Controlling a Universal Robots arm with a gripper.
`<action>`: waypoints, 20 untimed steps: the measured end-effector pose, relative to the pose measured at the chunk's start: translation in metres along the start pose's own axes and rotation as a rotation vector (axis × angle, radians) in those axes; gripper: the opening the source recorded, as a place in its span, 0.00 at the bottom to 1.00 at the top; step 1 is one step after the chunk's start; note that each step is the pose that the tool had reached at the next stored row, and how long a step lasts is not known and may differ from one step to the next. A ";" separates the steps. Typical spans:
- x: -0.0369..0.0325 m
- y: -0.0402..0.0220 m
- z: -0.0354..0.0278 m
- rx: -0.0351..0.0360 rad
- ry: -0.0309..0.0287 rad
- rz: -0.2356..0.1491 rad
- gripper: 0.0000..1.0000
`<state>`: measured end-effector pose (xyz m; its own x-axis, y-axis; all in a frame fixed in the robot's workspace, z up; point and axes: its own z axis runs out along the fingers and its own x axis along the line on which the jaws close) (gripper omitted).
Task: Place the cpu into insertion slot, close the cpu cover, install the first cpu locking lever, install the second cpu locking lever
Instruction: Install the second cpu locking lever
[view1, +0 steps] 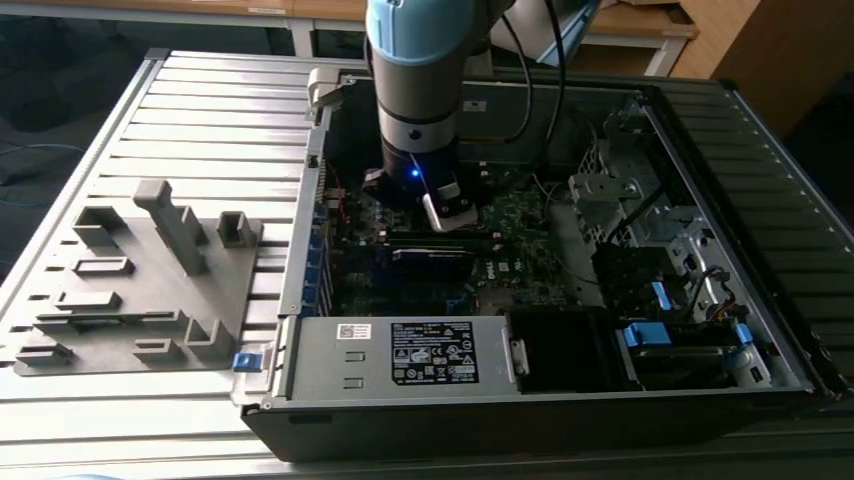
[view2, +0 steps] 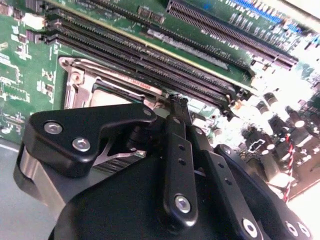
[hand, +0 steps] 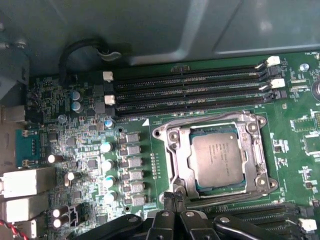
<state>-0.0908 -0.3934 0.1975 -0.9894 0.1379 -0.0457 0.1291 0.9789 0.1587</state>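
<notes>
The open computer case (view1: 534, 300) lies on the slatted bench (view1: 200, 120), the arm reaching down into it. In the first wrist view the cpu (hand: 217, 159) sits in its socket, framed by the closed cpu cover (hand: 176, 150), directly beyond the fingers (hand: 172, 202), which are pressed together and empty at the socket's edge. The second wrist view shows the gripper (view2: 176, 107) beside the memory slots (view2: 150, 55)

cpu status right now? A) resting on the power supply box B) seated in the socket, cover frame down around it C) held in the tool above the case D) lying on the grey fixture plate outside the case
B: in the first wrist view the cpu sits in the socket with the cpu cover framing it, and the tool is at the socket's edge.
</notes>
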 end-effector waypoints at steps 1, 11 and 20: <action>-0.0001 -0.0012 -0.0002 -0.0001 0.0001 0.000 0.11; 0.0009 -0.0057 -0.0001 -0.0004 -0.0004 0.000 0.11; 0.0007 -0.0049 -0.0054 -0.0005 -0.0004 0.000 0.11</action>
<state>-0.0925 -0.3989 0.2020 -0.9894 0.1379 -0.0462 0.1290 0.9788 0.1592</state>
